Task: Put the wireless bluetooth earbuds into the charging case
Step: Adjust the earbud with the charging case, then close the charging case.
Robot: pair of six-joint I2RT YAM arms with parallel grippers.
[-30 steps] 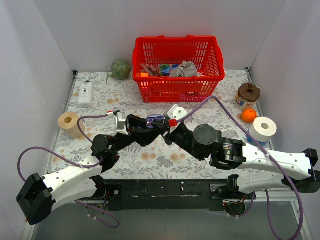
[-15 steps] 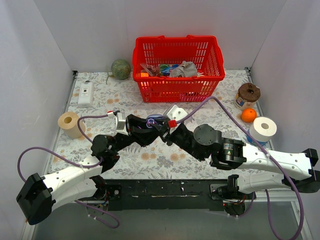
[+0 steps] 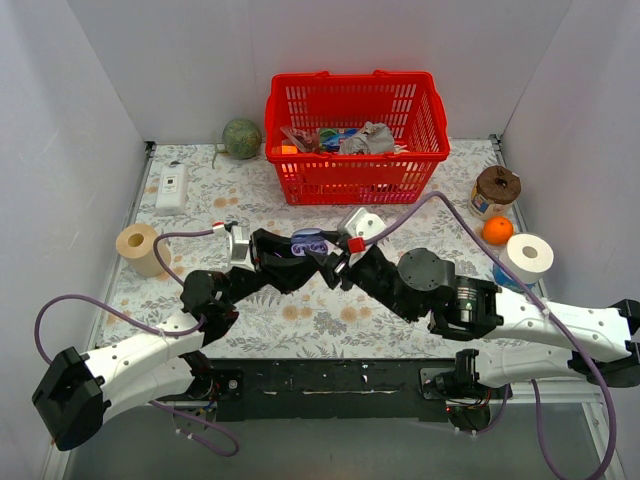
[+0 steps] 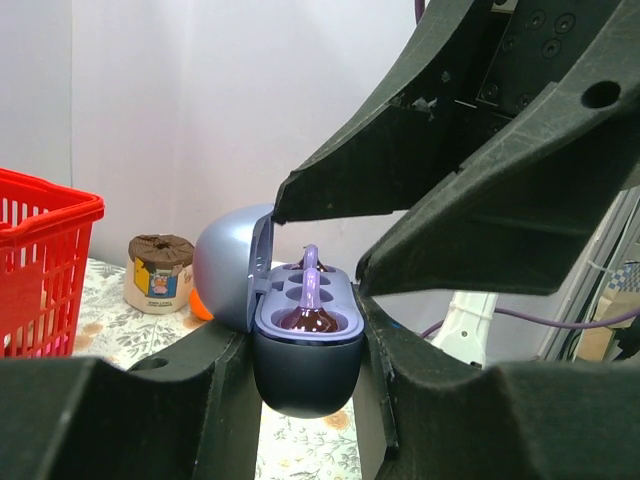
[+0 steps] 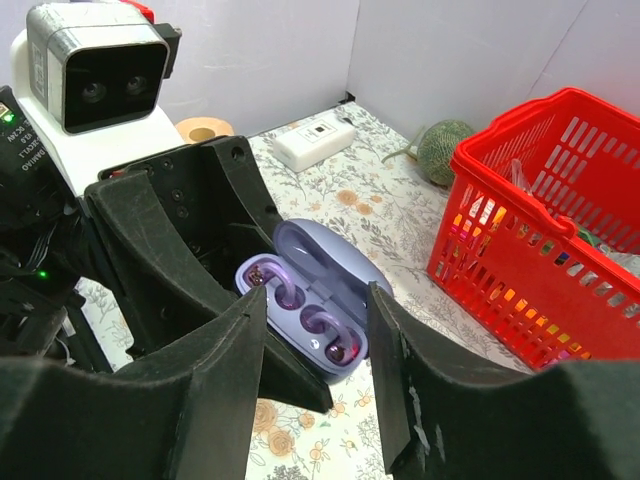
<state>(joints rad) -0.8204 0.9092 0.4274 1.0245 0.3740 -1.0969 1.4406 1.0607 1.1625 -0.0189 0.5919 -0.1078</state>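
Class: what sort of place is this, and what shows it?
Probably a robot test booth: plain white wall panels enclose a floral-cloth table, with a black-and-white left arm and right arm bolted at its near edge and a red plastic basket among props.

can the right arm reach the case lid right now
Probably yes: the left pincer grips the charging case low down, its lid stands open and bare, and the right pincer is open close by.

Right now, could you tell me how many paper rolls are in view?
2. One paper roll stands near the left edge of the table; a second paper roll sits near the right edge, by the orange. The arms may hide more.
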